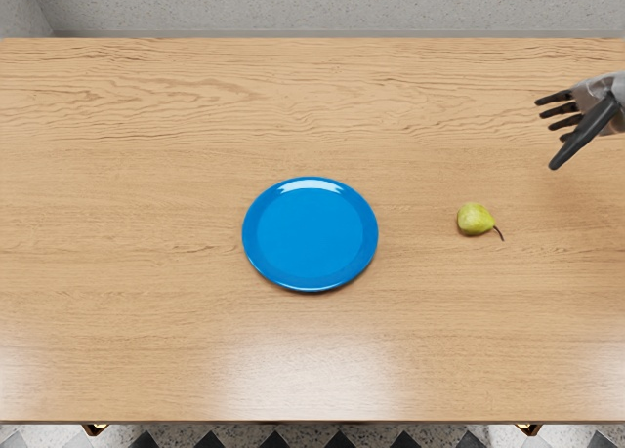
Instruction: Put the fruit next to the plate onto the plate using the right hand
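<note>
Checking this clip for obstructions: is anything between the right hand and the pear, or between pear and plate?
Nothing visible: only open tabletop separates the right hand from the pear, and the pear from the blue plate.

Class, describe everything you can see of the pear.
The pear is small, yellow-green and smooth, with a thin dark stem pointing lower right. It lies on its side on the wooden table, right of the blue plate and apart from it. Only the table touches it; the right hand is well clear.
</note>
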